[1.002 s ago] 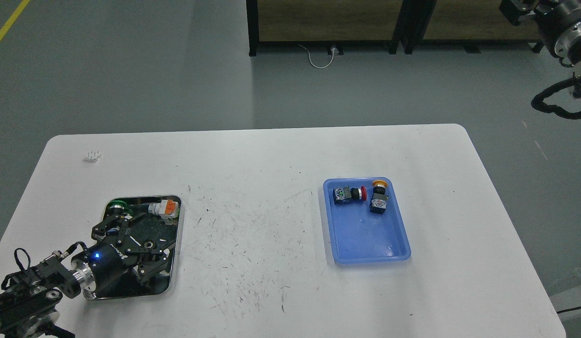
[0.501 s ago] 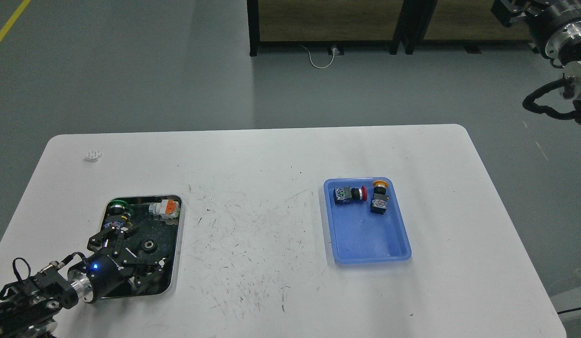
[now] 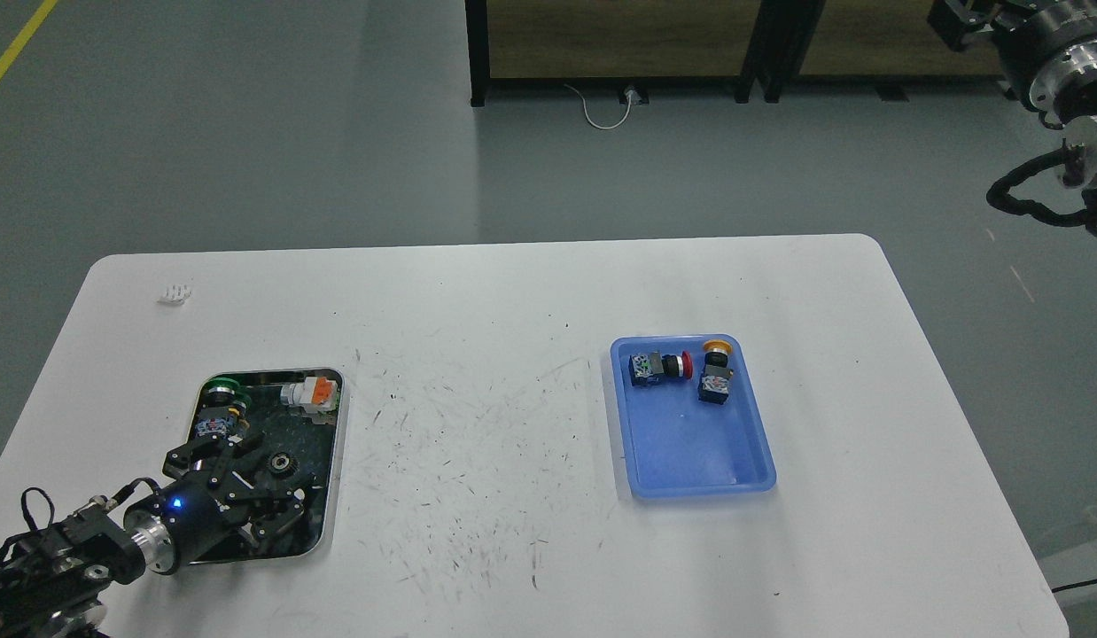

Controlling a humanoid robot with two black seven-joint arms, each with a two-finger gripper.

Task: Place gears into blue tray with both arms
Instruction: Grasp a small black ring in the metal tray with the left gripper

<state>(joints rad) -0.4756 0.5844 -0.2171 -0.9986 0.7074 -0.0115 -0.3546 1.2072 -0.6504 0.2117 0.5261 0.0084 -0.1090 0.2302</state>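
Observation:
One gear (image 3: 283,462), small, black and toothed with a pale centre, lies on the dark bottom of the steel tray (image 3: 338,443) at the table's front left. My left gripper (image 3: 247,477), marked by a blue light, hovers low over that tray with its fingers spread open, and the gear sits just off their tips. The blue tray (image 3: 690,443) rests on the right half of the table. My right arm (image 3: 1058,62) is raised at the top right corner, far from the table, and the frame edge cuts off its gripper end.
Two push-button switches, red-capped (image 3: 659,366) and yellow-capped (image 3: 715,372), lie at the blue tray's far end. A green-capped switch (image 3: 219,392) and an orange-and-white part (image 3: 311,392) lie in the steel tray. A small white piece (image 3: 175,292) sits at the far left.
My left gripper has drawn back toward the near left inside the steel tray, uncovering the gear. The right arm shifted slightly left, then held.

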